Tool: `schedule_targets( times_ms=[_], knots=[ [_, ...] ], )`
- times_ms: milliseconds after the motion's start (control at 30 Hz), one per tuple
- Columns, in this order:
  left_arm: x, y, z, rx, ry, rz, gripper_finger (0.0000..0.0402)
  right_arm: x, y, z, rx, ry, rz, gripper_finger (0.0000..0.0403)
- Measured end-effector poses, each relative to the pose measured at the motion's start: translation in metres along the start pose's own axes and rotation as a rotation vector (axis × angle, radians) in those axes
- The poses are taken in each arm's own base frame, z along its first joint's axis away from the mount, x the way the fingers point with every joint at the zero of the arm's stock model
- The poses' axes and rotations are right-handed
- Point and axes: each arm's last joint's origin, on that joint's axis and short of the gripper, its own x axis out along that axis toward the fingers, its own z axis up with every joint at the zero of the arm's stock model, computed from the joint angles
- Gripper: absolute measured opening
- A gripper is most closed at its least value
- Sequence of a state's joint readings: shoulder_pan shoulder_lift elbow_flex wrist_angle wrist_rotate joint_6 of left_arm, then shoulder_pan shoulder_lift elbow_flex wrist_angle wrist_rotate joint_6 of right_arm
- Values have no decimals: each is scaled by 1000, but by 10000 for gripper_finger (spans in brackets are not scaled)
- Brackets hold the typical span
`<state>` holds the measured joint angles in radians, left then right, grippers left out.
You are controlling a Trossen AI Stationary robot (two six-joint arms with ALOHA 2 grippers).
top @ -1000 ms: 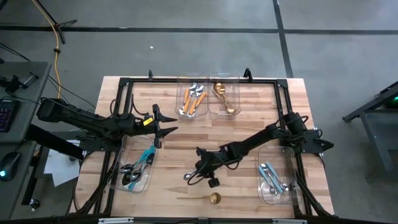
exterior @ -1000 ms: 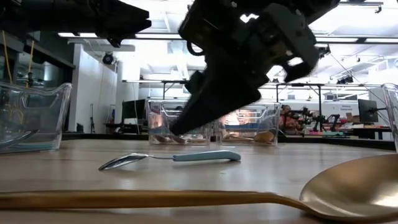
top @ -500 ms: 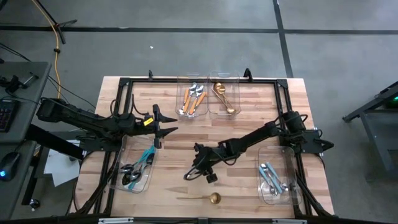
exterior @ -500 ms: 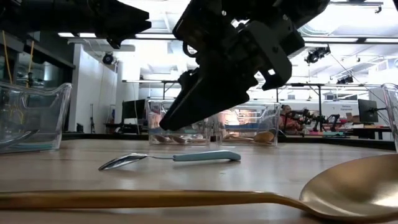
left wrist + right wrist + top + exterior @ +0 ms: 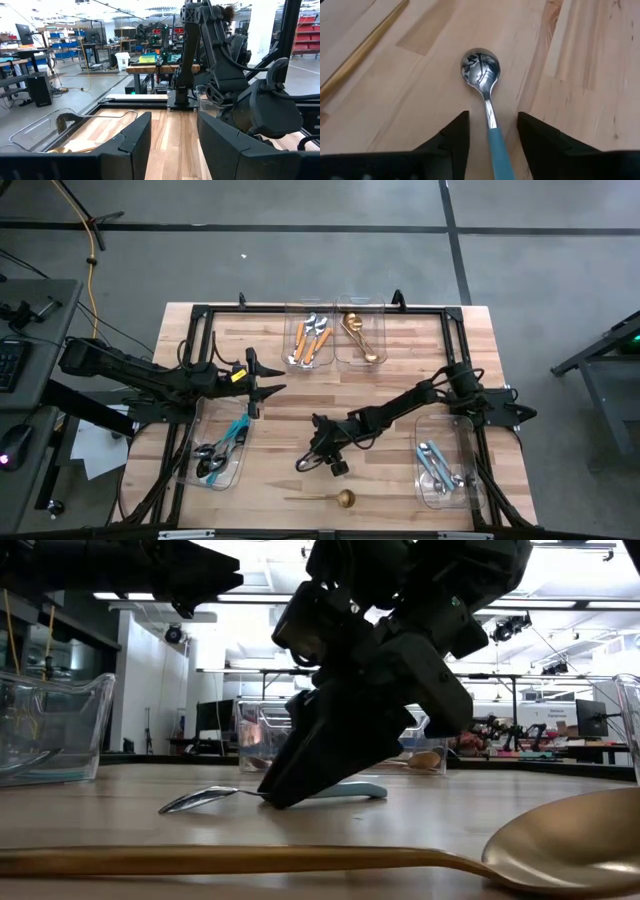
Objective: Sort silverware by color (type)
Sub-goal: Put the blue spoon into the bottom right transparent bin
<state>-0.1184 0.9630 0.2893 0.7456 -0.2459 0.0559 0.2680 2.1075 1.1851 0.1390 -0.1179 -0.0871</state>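
A spoon with a silver bowl (image 5: 480, 65) and a light-blue handle (image 5: 498, 147) lies flat on the wooden table (image 5: 290, 410), a little toward the near side of its middle. My right gripper (image 5: 492, 125) slants down over it, open. Its two fingers stand on either side of the handle just behind the neck, with bare wood showing between each finger and the handle. In the low view its fingertips (image 5: 285, 795) are down at the table top beside the spoon (image 5: 270, 793). My left gripper (image 5: 265, 385) is open, held level above the table's left part.
A gold spoon (image 5: 335, 498) lies near the front edge. Clear bins hold sorted silverware: blue-handled, dark-headed pieces at the left (image 5: 215, 455), orange-handled (image 5: 310, 335) and gold (image 5: 362, 335) at the far edge, light-blue-handled at the right (image 5: 445, 465). Bare wood lies between them.
My right gripper has come down from above the spoon to the table top, so that its fingers now stand on either side of the light-blue handle. The spoon has stayed where it was.
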Motion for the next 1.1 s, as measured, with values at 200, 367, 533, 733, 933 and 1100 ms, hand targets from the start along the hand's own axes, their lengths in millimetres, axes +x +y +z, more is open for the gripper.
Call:
schedule_targets(
  times_ms=[200,367,533,733,933,1100],
  knots=[
    [0,0,0,-3,0,0,147,0,-1,-2,2,26,-38,74],
    [0,0,0,-11,0,0,147,0,-1,-3,11,37,-38,13],
    [0,0,0,-10,0,0,147,0,-1,-4,27,39,-30,11],
    [0,0,0,-10,0,1,147,-8,-6,-3,26,74,-41,6],
    [0,0,0,-9,0,3,147,-34,-18,-8,52,143,-79,5],
    [0,0,0,-9,0,3,147,-54,-20,-31,126,126,-119,5]
  ],
)
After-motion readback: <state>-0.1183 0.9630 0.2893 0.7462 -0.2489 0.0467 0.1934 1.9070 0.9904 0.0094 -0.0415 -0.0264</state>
